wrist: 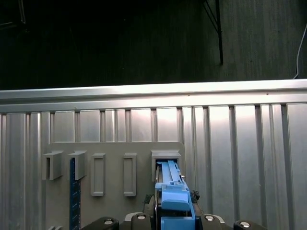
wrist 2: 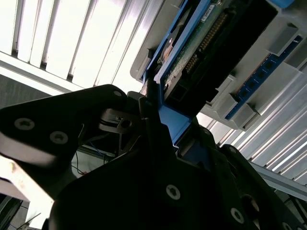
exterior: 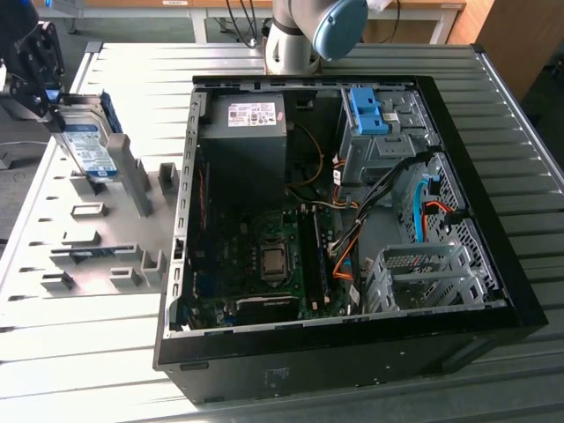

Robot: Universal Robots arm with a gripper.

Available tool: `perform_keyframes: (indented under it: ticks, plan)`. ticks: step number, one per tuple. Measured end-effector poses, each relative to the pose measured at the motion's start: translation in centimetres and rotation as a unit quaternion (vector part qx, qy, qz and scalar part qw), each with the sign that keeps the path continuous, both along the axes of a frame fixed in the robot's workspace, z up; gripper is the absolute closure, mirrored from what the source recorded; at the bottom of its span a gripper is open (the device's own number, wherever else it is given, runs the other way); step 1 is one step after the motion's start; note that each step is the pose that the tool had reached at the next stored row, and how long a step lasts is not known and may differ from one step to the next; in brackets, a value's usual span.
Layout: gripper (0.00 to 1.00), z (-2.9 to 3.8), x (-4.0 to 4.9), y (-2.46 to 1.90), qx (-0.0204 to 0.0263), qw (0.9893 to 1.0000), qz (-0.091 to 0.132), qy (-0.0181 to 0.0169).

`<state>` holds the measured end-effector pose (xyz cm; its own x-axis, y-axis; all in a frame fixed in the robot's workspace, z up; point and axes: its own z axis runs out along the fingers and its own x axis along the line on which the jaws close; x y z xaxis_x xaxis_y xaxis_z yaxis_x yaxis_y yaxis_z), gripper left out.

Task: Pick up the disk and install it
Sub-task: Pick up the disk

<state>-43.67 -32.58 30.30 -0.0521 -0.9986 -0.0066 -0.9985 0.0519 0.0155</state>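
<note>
Gripper (wrist 2: pixel 172 124) looks clenched on the disk (exterior: pixel 88 145), upright at the holder (exterior: pixel 97 238) slot; pickup is in hand, and installing calls for clearing the case (exterior: pixel 352 339) wall.

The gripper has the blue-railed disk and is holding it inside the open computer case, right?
Not quite: the gripper does hold the blue-railed disk, but at the grey slotted rack, outside the open computer case and to the exterior view's left of it, as the exterior view shows.
</note>
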Motion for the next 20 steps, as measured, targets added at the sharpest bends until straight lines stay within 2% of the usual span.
perform_keyframes:
  ticks: [20]
  plan:
    - [0.64, 0.63, 0.00, 0.04, -0.0001, 1.0000, 0.000, 0.0002]
